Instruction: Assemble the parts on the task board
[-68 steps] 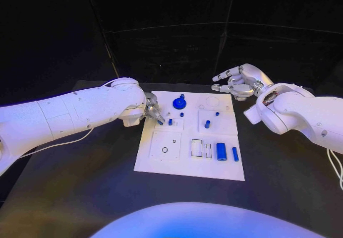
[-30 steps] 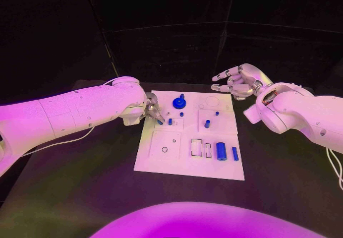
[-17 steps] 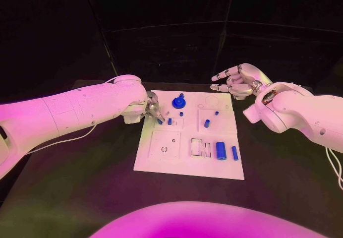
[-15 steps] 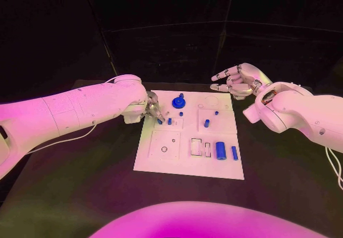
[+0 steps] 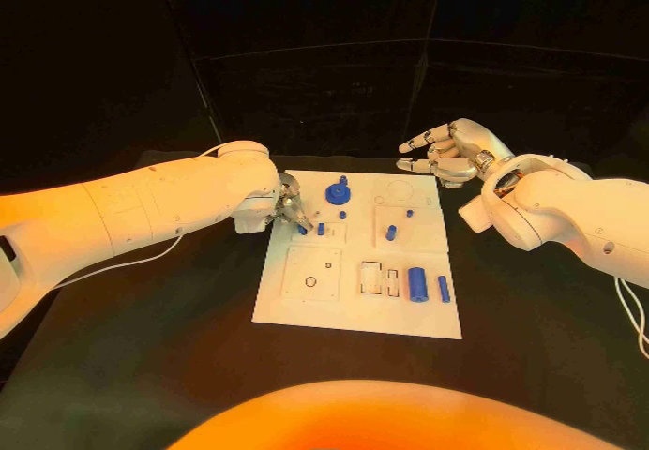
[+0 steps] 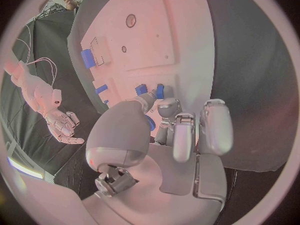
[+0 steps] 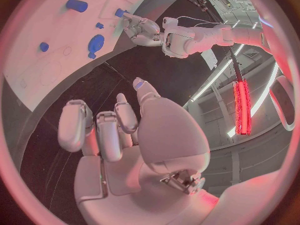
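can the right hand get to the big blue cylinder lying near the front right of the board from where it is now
Probably yes. The right hand hovers open beyond the task board's far edge, and the blue cylinder lies uncovered on that arm's side. The left hand works across the board, out of the path.

White smooth arms (image 5: 122, 211); silver fingers (image 6: 211, 127); thin white cable (image 5: 115, 267).

The left hand (image 5: 288, 211) crowds the task board's (image 5: 354, 319) left edge.

A black table (image 5: 162, 319) bears the white task board (image 5: 354, 314).
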Controlling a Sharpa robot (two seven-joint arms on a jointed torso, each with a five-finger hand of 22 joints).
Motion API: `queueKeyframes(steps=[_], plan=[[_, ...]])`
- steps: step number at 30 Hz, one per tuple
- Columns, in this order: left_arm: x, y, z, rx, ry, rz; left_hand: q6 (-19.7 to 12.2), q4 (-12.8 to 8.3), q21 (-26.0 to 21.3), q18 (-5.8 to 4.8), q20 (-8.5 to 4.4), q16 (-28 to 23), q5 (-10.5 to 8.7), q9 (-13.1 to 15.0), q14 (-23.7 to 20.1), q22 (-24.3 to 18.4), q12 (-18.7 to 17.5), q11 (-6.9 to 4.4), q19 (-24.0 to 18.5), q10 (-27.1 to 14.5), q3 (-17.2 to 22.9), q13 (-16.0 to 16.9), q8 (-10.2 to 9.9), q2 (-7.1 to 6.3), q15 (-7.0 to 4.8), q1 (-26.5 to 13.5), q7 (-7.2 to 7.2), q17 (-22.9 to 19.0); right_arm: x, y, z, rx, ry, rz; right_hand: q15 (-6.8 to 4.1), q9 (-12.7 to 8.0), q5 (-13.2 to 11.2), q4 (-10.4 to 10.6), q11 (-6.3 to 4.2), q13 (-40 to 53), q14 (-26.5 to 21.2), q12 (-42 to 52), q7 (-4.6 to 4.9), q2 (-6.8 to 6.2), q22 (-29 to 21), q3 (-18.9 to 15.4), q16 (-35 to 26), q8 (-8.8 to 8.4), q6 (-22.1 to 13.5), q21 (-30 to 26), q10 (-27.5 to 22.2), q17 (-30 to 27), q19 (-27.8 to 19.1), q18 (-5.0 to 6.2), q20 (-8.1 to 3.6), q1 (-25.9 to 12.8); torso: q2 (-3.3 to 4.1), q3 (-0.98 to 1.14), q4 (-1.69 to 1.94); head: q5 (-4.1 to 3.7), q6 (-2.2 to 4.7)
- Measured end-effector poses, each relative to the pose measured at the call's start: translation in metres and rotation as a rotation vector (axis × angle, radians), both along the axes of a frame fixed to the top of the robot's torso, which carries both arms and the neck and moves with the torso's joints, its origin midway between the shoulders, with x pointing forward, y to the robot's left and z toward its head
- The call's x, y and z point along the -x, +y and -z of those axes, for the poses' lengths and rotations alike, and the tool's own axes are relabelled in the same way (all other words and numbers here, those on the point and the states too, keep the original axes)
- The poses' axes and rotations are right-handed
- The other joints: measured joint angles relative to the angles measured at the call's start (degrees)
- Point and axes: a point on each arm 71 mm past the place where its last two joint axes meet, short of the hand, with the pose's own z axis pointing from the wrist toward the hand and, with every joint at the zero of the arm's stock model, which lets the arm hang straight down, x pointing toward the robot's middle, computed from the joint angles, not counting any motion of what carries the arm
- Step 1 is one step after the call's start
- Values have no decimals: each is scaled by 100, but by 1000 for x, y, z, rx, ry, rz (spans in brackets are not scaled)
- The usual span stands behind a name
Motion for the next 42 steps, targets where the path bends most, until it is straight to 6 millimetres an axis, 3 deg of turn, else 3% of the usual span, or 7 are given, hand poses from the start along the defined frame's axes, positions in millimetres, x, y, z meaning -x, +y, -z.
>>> queueKeyframes(steps=[14, 32, 42], plan=[[-2, 1, 3, -18, 8, -18, 62, 357, 0, 0, -17, 0, 1, 37, 22, 27, 56, -19, 18, 59, -408, 31, 78, -218, -22, -516, -61, 0, 0, 0, 0, 0, 0, -1, 0, 0, 0, 0, 0, 0, 0, 0, 0, 0, 0, 0, 0, 0, 0, 0, 0, 4, 0, 0, 0, 0, -1, 0, 1, -3, -5], [-3, 1, 4, -24, 11, -26, 81, 434, 25, 0, -37, 0, 1, 93, 22, 43, 89, -39, 37, 79, -675, 83, 201, -241, -21, -569, -61, 0, 0, 0, 0, 1, 0, 0, 0, 0, 0, 0, 0, -10, 0, 0, 0, 0, -8, 0, 0, 0, 0, 0, 0, 3, 0, 0, 0, 0, -1, 0, 1, -26, -14], [-3, 2, 4, -24, 9, -31, 82, 710, 25, 0, -37, 0, 1, 133, 1, 43, 110, -39, 37, 78, -1229, 64, 294, -478, -42, -928, -62, 0, 0, 0, 0, 1, 0, 0, 0, 0, 0, 0, 0, -10, 0, 0, 0, 0, -8, 0, 0, 0, 0, 0, 0, 2, 0, 0, 0, 0, -2, -1, 1, -24, 3]])
